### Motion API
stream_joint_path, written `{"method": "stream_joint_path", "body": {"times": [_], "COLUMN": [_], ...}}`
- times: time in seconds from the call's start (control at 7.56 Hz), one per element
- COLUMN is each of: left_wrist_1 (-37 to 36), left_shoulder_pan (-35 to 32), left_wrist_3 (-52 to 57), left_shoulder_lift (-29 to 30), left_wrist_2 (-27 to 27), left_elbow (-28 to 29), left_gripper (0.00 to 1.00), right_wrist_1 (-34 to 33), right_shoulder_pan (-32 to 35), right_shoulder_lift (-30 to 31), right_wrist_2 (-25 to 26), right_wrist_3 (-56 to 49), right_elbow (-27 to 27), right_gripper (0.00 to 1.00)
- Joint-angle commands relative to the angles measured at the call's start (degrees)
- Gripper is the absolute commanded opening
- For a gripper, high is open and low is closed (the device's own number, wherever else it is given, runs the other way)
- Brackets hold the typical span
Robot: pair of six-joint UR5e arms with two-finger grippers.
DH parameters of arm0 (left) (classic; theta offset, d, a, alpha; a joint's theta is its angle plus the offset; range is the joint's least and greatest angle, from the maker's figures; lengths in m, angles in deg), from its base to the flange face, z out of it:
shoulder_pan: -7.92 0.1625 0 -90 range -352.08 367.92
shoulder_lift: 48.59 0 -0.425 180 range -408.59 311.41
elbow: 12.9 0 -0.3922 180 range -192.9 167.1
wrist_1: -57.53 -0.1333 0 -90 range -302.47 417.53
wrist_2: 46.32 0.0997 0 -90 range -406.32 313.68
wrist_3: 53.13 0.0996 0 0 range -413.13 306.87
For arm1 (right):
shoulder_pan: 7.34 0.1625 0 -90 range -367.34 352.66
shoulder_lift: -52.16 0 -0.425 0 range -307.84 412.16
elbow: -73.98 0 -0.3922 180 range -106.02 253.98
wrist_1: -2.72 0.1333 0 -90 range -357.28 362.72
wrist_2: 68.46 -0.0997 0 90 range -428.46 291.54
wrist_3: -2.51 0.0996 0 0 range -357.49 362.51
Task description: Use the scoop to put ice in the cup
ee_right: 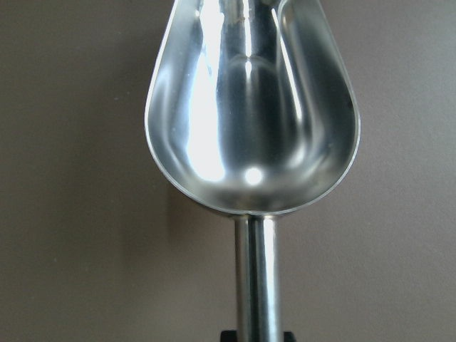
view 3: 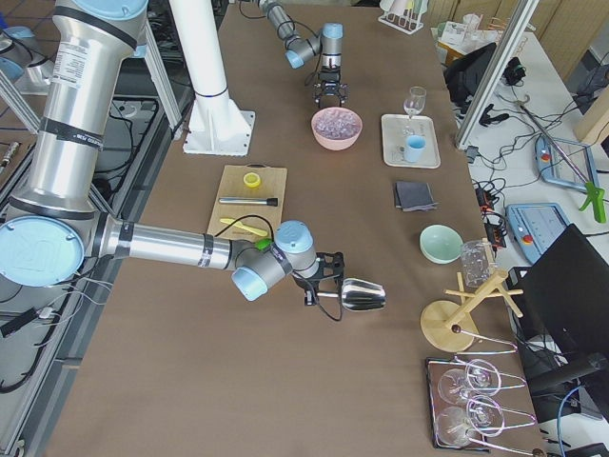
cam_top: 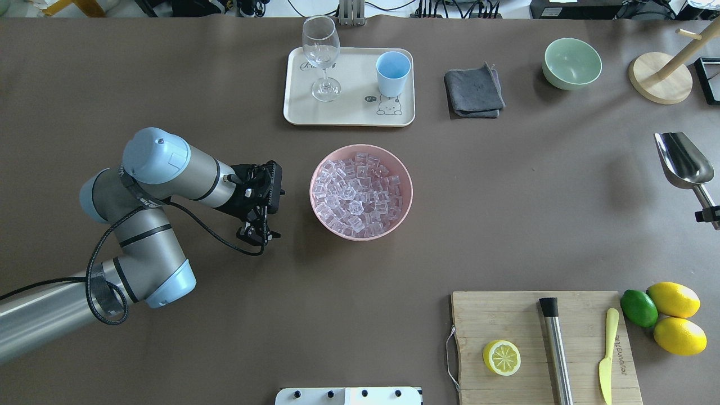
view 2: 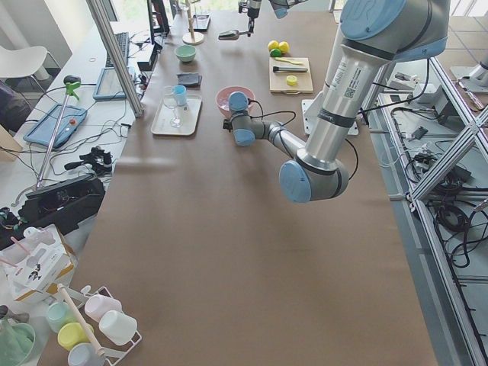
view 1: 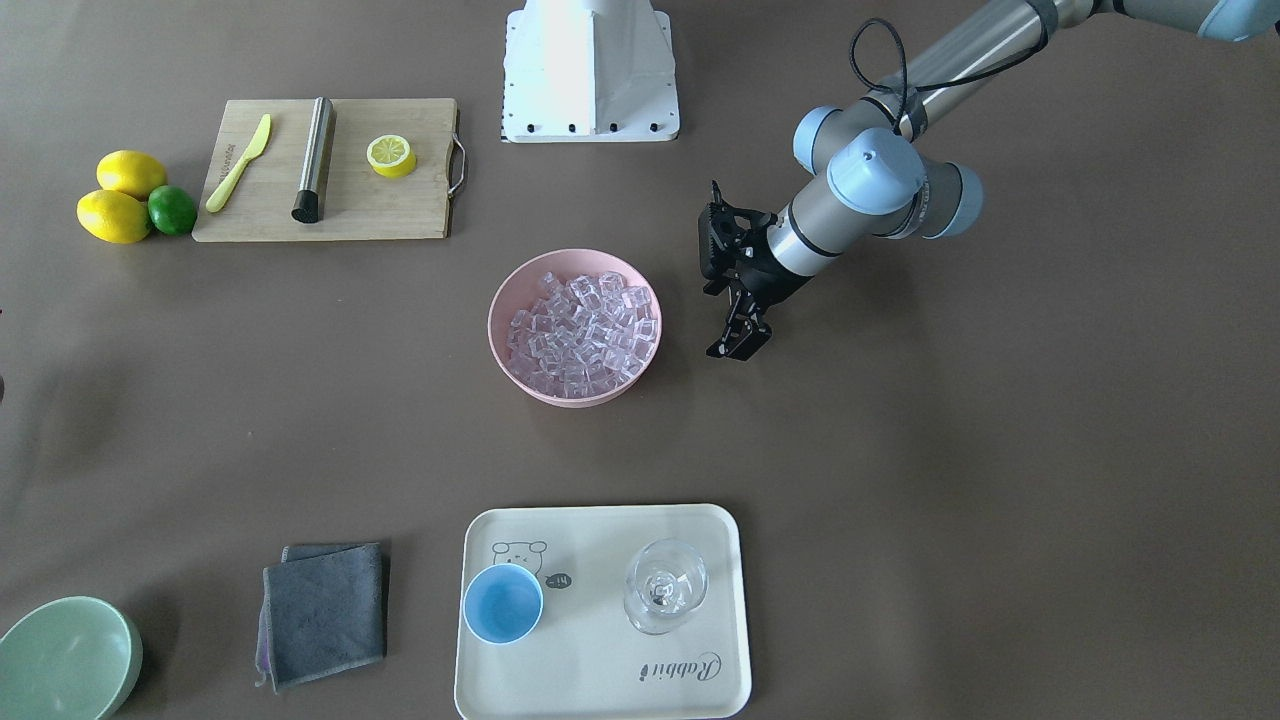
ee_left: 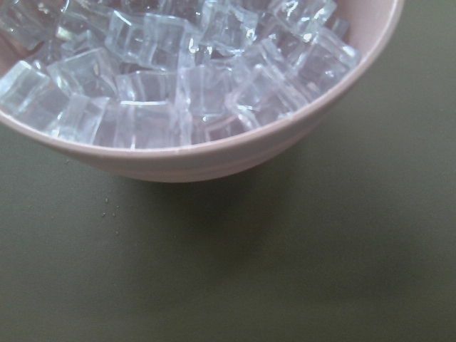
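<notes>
The ice [cam_top: 360,191] fills a pink bowl [cam_top: 361,237] at the table's middle; it also shows in the left wrist view [ee_left: 178,71]. The light blue cup [cam_top: 393,72] stands empty on a cream tray [cam_top: 349,115] beyond the bowl. My right gripper [cam_top: 710,215] is shut on the handle of the steel scoop [cam_top: 680,160] and holds it, empty, above the table at the far right. The scoop's bowl [ee_right: 249,107] fills the right wrist view. My left gripper [cam_top: 260,233] hangs open and empty just left of the pink bowl.
A wine glass [cam_top: 322,56] stands on the tray beside the cup. A grey cloth [cam_top: 473,90], a green bowl [cam_top: 571,63] and a wooden stand [cam_top: 661,79] lie at the back right. A cutting board [cam_top: 579,315] with lemon half, steel cylinder and knife sits near right, lemons and lime beside it.
</notes>
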Motion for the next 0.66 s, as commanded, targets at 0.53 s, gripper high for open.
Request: {"method": "stream_joint_path", "body": {"times": [0.53], "left_wrist_1": [2.91], "left_shoulder_pan": [2.78], "left_wrist_3": [-10.43], "left_shoulder_lift": [3.17], "left_wrist_2": [4.27], "left_elbow": [1.77], "left_gripper": [0.98], "right_wrist_1": [-11.72], "right_shoulder_pan": [4.21], "right_shoulder_lift": [-6.63], "right_wrist_2": [-12.34], "right_wrist_3": [-36.17], "right_elbow": [-10.68], "right_gripper": [0.0]}}
